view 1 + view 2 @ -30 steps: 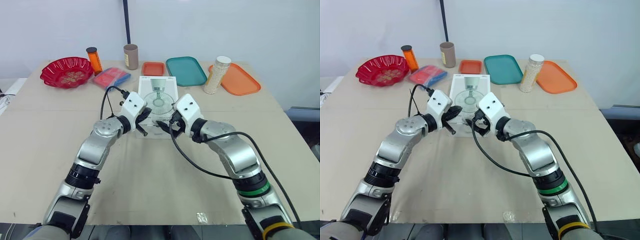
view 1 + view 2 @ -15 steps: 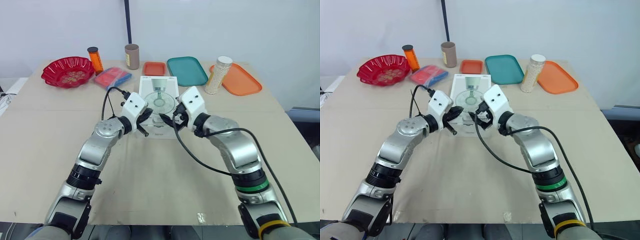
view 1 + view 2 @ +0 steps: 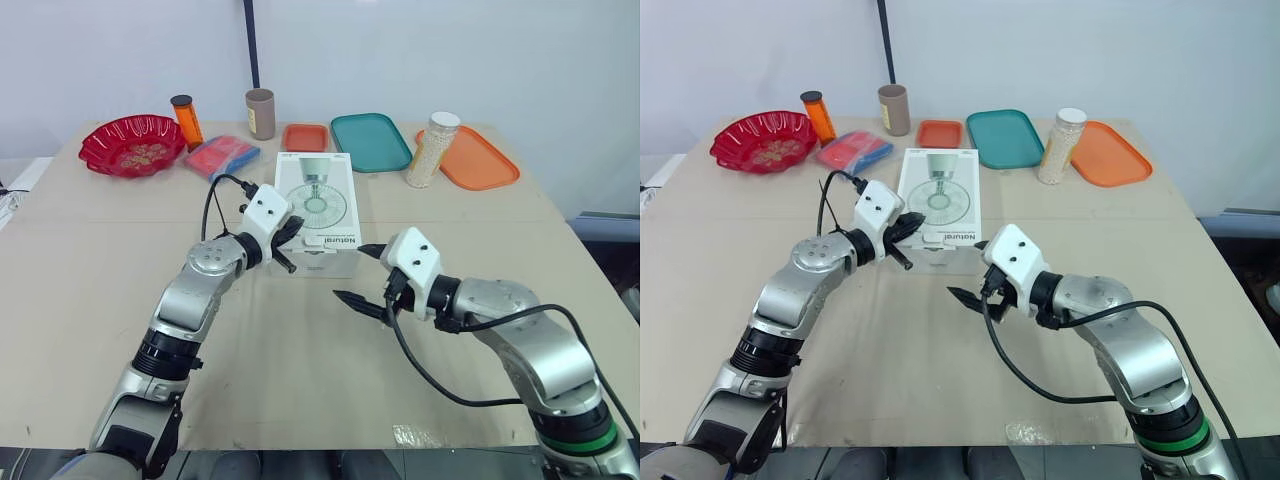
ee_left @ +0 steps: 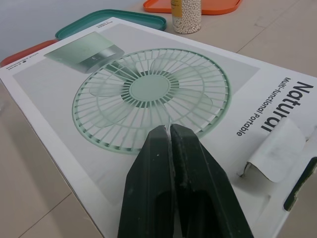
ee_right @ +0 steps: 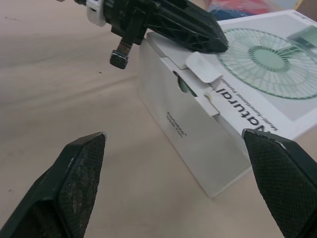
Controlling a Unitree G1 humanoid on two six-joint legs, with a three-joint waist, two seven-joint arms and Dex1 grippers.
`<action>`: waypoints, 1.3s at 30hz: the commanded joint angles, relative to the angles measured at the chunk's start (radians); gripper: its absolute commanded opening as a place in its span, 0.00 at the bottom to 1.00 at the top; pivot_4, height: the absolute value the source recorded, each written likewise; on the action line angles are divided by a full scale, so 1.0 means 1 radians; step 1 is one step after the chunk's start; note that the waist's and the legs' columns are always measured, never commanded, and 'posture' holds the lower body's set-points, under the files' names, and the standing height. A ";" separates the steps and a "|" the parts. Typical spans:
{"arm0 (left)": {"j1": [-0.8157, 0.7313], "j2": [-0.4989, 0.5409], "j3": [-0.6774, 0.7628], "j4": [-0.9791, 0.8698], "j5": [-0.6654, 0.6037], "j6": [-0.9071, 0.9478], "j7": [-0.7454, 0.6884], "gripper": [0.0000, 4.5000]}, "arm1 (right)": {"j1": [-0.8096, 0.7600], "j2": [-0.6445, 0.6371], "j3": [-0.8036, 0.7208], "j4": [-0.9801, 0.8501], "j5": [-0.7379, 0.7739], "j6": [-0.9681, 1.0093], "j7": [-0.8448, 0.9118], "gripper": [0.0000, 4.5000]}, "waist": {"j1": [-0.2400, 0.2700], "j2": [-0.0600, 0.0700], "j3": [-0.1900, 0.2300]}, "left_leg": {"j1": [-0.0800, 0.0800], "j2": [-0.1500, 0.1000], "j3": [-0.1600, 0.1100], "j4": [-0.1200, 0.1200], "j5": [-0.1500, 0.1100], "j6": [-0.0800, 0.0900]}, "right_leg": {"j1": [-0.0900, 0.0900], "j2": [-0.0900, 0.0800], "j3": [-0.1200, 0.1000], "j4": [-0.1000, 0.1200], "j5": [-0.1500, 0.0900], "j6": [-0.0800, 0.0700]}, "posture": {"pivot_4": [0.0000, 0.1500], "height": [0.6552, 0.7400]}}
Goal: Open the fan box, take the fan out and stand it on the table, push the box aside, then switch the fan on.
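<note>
Two grippers frame a white cardboard fan box (image 3: pixel 318 200) lying flat on a beige table (image 3: pixel 300 370).

The left gripper (image 4: pixel 167 130), black fingers pressed shut on nothing, sits over the near left corner of the lid, which is printed with a pale green fan. The right gripper (image 3: pixel 352 273) hovers just in front of the box's near end, fingers spread wide and empty, clear of the cardboard. A small white tuck flap (image 4: pixel 275 144) stands raised at that end. A teal tray (image 3: pixel 372 140) and a large orange tray (image 3: pixel 470 160) lie behind the box.
</note>
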 commanded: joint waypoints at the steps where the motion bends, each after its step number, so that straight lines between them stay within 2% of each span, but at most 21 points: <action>1: 0.005 0.004 0.019 -0.043 -0.003 0.007 0.002 0.04 | -0.033 0.015 0.017 0.023 -0.029 -0.045 -0.018 1.00 | 0.000 0.000 0.000 | 0.000 0.000 0.000 0.000 0.000 0.000 | 0.000 0.000 0.000 0.000 0.000 0.000 | 1.00 1.00; 8: 0.015 0.015 0.016 -0.064 0.000 0.012 -0.008 0.04 | -0.031 0.018 0.060 0.086 -0.061 -0.092 0.001 1.00 | 0.000 0.000 0.000 | 0.000 0.000 0.000 0.000 0.000 0.000 | 0.000 0.000 0.000 0.000 0.000 0.000 | 1.00 1.00; 15: 0.013 0.006 0.025 -0.073 -0.002 0.028 0.008 0.04 | 0.002 -0.004 0.064 0.066 -0.032 -0.043 0.042 1.00 | 0.000 0.000 0.000 | 0.000 0.000 0.000 0.000 0.000 0.000 | 0.000 0.000 0.000 0.000 0.000 0.000 | 1.00 1.00; 27: 0.016 0.032 0.098 -0.224 -0.063 0.201 0.035 0.04 | 0.087 -0.093 0.065 -0.009 -0.004 -0.018 0.107 1.00 | 0.000 0.000 0.000 | 0.000 0.000 0.000 0.000 0.000 0.000 | 0.000 0.000 0.000 0.000 0.000 0.000 | 1.00 1.00; 39: -0.008 0.027 0.028 -0.139 -0.047 0.157 0.011 0.04 | 0.075 -0.023 -0.079 0.038 0.043 0.116 -0.019 1.00 | 0.001 0.000 0.000 | 0.000 0.000 0.000 0.000 0.000 0.000 | 0.000 0.000 0.000 0.000 0.000 0.000 | 1.00 1.00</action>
